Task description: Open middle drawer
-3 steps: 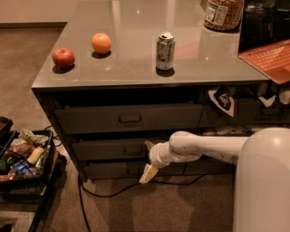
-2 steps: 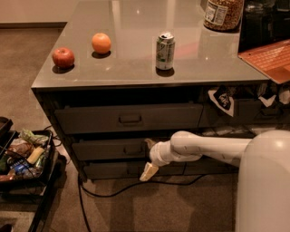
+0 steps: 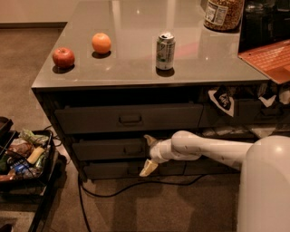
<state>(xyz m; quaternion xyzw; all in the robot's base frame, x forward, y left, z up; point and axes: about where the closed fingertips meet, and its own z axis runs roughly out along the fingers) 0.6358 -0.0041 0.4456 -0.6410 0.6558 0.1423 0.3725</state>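
Note:
The middle drawer [image 3: 106,149] is the dark grey front of medium height, between a taller drawer [image 3: 129,118] above and a slim one [image 3: 113,170] below. My gripper [image 3: 145,154] sits right at the middle drawer's front, near its centre, at the end of the white arm [image 3: 208,148] that reaches in from the right. It is open. One cream fingertip [image 3: 149,138] points to the drawer's upper edge and the other hangs below its lower edge. The pull is visible just left of the gripper, and I cannot tell if the fingers touch it.
On the grey counter [image 3: 136,27] stand an apple [image 3: 63,57], an orange [image 3: 101,43], a soda can [image 3: 165,50] and a jar [image 3: 223,13]. A black bin of snacks [image 3: 25,156] sits on the floor at left. A cable [image 3: 136,186] trails below the drawers.
The gripper and arm have barely shifted at the drawer front. The drawer stands as it did before.

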